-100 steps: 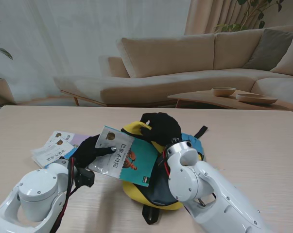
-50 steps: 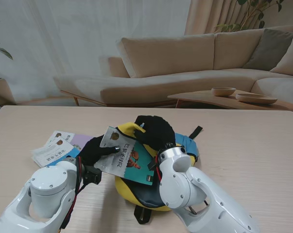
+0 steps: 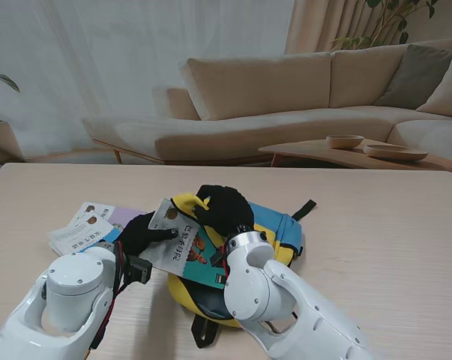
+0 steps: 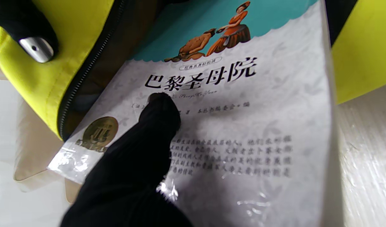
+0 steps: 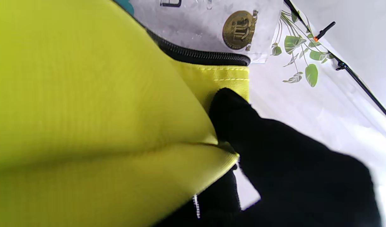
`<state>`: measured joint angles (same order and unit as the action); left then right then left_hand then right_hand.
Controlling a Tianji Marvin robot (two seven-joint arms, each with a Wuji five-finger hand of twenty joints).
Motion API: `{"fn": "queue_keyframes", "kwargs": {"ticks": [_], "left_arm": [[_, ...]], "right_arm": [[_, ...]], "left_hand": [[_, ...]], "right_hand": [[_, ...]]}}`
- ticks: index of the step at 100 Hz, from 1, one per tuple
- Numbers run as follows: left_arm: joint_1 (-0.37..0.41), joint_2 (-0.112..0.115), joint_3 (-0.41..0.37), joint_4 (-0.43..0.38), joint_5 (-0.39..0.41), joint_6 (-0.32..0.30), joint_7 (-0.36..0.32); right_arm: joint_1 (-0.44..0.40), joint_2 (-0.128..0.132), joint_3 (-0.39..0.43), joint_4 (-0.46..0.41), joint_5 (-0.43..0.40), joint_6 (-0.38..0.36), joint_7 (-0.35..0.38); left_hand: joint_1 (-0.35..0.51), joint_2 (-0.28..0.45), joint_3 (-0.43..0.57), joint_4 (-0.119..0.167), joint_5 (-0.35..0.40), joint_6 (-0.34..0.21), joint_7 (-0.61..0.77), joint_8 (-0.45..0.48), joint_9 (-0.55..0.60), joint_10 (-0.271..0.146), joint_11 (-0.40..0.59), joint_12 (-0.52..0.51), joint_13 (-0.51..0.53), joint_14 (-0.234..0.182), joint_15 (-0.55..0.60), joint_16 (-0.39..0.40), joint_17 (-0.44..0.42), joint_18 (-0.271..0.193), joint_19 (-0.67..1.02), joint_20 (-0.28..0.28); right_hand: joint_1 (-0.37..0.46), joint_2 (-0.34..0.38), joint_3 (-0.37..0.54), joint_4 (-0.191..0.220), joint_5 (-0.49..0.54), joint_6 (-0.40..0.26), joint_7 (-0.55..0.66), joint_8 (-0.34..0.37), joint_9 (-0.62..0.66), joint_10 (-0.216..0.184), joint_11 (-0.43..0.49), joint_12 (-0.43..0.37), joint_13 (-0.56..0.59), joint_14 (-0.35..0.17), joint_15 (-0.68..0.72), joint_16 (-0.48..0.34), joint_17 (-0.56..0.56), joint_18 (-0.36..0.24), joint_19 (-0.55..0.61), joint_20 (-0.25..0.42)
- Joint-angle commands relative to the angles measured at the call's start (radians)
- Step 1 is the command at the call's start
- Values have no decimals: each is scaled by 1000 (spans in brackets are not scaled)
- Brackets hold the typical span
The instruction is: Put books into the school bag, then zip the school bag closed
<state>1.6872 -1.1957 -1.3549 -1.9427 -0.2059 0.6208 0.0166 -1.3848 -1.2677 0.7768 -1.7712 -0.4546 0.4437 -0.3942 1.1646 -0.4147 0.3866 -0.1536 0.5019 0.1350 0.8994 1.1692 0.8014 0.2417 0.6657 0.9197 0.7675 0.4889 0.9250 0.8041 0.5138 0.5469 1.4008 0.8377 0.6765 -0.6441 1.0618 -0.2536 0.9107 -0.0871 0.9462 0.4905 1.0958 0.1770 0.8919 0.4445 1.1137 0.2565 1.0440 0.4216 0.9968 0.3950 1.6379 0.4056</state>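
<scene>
Stand view: my left robot hand (image 3: 145,231) grasps the glossy teal-and-white paperback book (image 3: 187,245), half inside the yellow-and-blue fabric school bag (image 3: 279,229) whose yellow flap my right robot hand (image 3: 223,208) grips on the table (image 3: 375,225).

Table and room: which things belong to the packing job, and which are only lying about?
Job:
- bag, held by the right hand
- book, partly in the bag, held by the left hand
- other books, on the table

Lying about:
- sofa
- bowls on the low table
</scene>
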Motion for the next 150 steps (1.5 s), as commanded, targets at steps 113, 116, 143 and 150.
{"fn": "queue_keyframes", "kwargs": {"ticks": [113,116,143,150], "left_arm": [[-166,-84,149,189,-162,109,95],[-171,-85,154,195,-161,112,94],[-220,-97,189,244,-180,123,95],[-228,-102,194,253,-187,120,104]], "right_arm": [[-5,-55,-17,-14,77,20,-22],[-5,-56,-17,-14,78,20,-22],[-4,-55,-16,-15,79,19,-20],[-3,-55,-15,-14,80,18,-19]], "left_hand": [[126,185,210,20,75,-107,263,-10,-14,-43,66,8,7,19,15,-7,51,-42,116,-43],[126,185,210,20,75,-107,263,-10,-15,-45,65,7,5,19,13,-7,49,-43,114,-44],[126,181,206,18,63,-99,238,-36,-23,-41,45,0,-10,18,-10,-18,27,-44,95,-51],[126,181,207,18,61,-98,237,-41,-22,-40,42,-1,-10,18,-12,-19,27,-44,94,-51]], "right_hand": [[83,33,10,2,70,-116,63,6,13,28,-31,-36,44,42,-66,-29,51,8,-25,-109],[83,33,10,2,70,-117,63,7,13,28,-31,-36,44,41,-66,-29,51,8,-25,-109],[83,33,10,2,70,-116,62,8,12,27,-31,-36,44,42,-66,-28,49,4,-24,-115],[83,33,10,2,70,-115,62,8,13,27,-31,-36,44,42,-66,-28,49,4,-24,-116]]}}
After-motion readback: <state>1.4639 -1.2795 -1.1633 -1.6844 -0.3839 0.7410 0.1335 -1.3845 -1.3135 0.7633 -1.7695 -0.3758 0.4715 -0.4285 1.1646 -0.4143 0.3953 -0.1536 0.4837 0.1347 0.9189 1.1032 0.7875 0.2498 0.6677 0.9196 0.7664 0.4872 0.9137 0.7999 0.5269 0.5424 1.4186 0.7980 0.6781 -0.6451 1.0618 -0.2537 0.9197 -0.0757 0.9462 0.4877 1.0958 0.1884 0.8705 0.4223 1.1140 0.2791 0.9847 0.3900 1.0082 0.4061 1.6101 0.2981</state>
